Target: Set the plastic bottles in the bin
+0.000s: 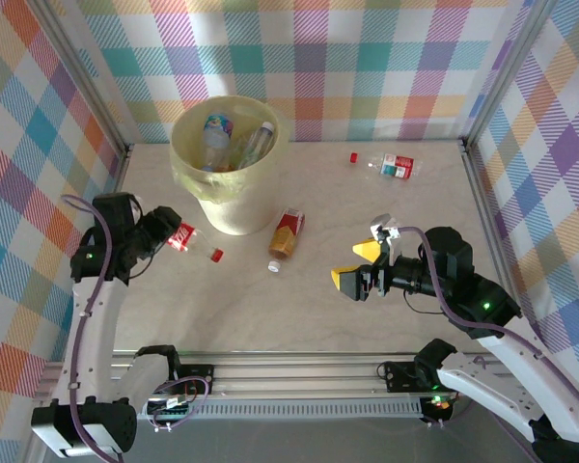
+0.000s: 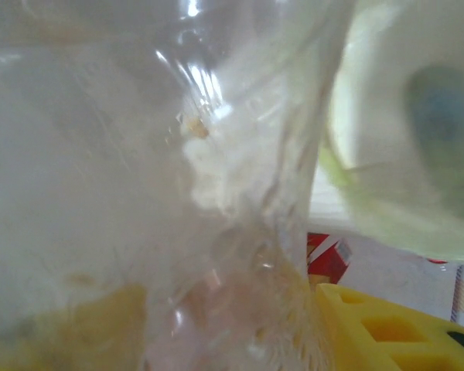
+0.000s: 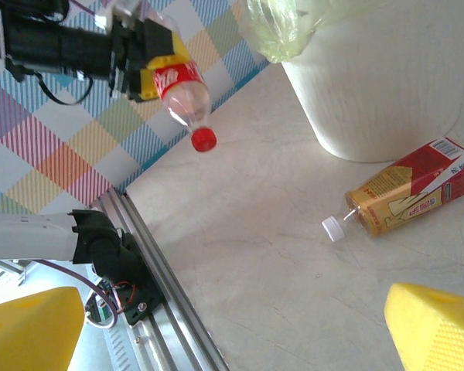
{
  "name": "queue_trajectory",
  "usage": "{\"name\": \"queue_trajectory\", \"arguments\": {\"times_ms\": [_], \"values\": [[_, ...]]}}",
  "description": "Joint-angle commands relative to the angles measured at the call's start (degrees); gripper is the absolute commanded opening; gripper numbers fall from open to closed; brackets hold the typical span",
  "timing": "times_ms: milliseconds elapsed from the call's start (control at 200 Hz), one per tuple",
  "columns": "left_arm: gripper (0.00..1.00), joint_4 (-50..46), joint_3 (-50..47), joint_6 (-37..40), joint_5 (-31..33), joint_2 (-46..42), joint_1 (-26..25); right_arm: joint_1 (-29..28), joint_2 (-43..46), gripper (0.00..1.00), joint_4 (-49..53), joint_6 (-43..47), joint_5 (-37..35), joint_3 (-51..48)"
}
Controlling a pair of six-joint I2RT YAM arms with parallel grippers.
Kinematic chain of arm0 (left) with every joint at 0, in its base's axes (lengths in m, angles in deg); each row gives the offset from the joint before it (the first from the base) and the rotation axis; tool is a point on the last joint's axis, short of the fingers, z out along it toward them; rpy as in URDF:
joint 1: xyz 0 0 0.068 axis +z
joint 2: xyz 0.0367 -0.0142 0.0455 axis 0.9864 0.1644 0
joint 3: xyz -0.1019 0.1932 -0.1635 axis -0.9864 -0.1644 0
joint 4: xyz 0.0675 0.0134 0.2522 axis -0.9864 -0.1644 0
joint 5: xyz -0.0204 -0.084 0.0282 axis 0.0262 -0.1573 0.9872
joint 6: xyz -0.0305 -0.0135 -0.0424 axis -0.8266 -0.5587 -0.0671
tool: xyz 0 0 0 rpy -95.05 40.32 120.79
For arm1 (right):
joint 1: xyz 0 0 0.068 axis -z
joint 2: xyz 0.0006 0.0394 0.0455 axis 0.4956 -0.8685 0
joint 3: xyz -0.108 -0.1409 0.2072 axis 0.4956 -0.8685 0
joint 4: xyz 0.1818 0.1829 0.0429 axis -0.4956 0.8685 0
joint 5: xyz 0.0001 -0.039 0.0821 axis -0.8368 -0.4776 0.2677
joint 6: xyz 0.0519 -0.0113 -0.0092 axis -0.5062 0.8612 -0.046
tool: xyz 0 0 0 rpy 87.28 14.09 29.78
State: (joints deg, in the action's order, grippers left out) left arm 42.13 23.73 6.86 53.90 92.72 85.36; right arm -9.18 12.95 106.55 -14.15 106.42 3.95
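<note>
The left gripper (image 1: 166,234) is clamping a clear red-labelled bottle (image 1: 186,239), cap tilting downward, just beside the bin (image 1: 234,198). The right gripper (image 1: 358,265) is hovering with jaws spread wide, while an orange-brown bottle (image 1: 287,234) is lying at the bin's foot.

Not much can really be read here, tbh. White curly script is seen on the red label of the clear bottle (image 3: 179,81), but no word can be made out for sure. The print on the orange-brown bottle (image 3: 406,197)'s red-and-white label is too small to be read.
</note>
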Motion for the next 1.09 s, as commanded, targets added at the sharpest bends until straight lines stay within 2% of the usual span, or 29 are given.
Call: {"name": "queue_trajectory", "arguments": {"times_ms": [0,340,575,935,1090], "values": [[0.51,-2.63,7.62,4.70,0.50,1.14,0.81,0.15,0.86,1.00,-0.72,1.01,0.81,2.09],[0.52,-2.23,35.10,12.28,-1.17,13.28,0.70,0.17,1.69,1.00,-0.52,1.18,0.27,2.46],[0.52,1.44,47.02,15.12,-1.96,22.23,-0.48,0.15,0.98,1.00,-0.52,1.27,0.26,2.96],[0.53,1.27,62.67,29.58,3.92,36.22,-9.06,0.18,0.84,1.00,0.23,1.53,-0.18,3.43],[0.56,0.02,67.60,38.36,7.42,41.46,-14.65,0.16,0.73,1.00,0.71,1.61,-0.44,3.58]]}}
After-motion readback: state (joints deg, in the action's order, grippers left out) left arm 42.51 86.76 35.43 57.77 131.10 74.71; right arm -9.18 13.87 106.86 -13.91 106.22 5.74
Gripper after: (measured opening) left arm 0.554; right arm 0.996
